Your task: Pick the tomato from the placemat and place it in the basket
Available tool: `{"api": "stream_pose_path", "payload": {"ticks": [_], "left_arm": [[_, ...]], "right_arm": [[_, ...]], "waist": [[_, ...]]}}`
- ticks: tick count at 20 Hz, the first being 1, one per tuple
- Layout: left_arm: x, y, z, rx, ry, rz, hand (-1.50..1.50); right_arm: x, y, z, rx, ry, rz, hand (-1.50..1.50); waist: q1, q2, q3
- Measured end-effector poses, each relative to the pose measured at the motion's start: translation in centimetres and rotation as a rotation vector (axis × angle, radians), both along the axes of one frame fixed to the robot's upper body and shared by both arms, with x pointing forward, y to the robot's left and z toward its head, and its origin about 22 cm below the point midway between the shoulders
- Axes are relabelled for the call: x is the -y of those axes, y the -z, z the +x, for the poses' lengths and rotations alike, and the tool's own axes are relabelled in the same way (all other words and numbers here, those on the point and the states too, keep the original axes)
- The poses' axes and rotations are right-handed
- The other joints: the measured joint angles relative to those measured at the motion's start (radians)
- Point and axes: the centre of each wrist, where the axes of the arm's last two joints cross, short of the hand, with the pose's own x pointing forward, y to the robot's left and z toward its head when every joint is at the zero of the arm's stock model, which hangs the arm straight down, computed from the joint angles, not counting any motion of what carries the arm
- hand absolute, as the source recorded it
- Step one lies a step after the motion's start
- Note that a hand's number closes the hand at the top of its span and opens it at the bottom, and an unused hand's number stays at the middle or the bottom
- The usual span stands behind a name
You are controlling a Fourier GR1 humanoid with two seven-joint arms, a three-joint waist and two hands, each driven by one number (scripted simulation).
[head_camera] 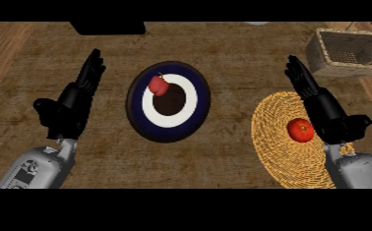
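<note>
A red tomato [300,129] lies on a round woven straw placemat [280,141] at the lower right. My right hand [320,104] stands just right of the tomato, open with straight fingers pointing up the counter, not touching it. The wicker basket [341,53] sits at the upper right, partly cut off by the view's edge. My left hand [76,100] rests open at the left, fingers pointing up, holding nothing.
A dark blue plate [169,101] with a white ring and dark centre lies mid-counter with a red pepper [158,84] on it. A black object [108,27] sits at the far edge, upper left. Wooden counter surface surrounds everything.
</note>
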Motion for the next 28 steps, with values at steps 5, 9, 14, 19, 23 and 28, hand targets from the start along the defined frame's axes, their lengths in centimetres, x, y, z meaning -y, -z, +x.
{"api": "stream_pose_path", "payload": {"ticks": [5,9,14,19,23,28], "left_arm": [[-1.8,-0.9,0.1,0.073,0.023,0.104,0.00],[-3.3,-1.3,0.3,0.096,0.029,0.169,0.00],[-5.6,-0.5,0.2,0.099,0.039,0.198,0.00],[-6.1,-0.1,0.0,0.093,0.034,0.211,0.00],[-6.1,-0.1,0.0,0.089,0.031,0.217,0.00],[-6.2,-0.3,0.1,0.094,0.043,0.221,0.00]], "right_arm": [[-1.2,-0.1,0.9,-0.019,-0.209,0.066,1.50],[-4.5,1.6,0.3,-0.049,-0.308,0.349,1.50],[-9.5,1.7,-2.7,-0.031,-0.345,0.336,-1.50],[-7.7,-2.1,-1.9,0.087,-0.218,0.035,-1.50],[-4.4,-6.1,-0.3,0.108,-0.131,-0.323,-1.50],[-1.9,-11.2,0.7,0.026,-0.200,-0.762,-1.50]], "waist": [[0.024,0.011,-0.001],[0.015,0.014,0.006],[0.010,0.011,-0.001],[0.002,0.003,-0.005],[0.000,0.000,-0.009],[0.013,0.004,-0.011]]}}
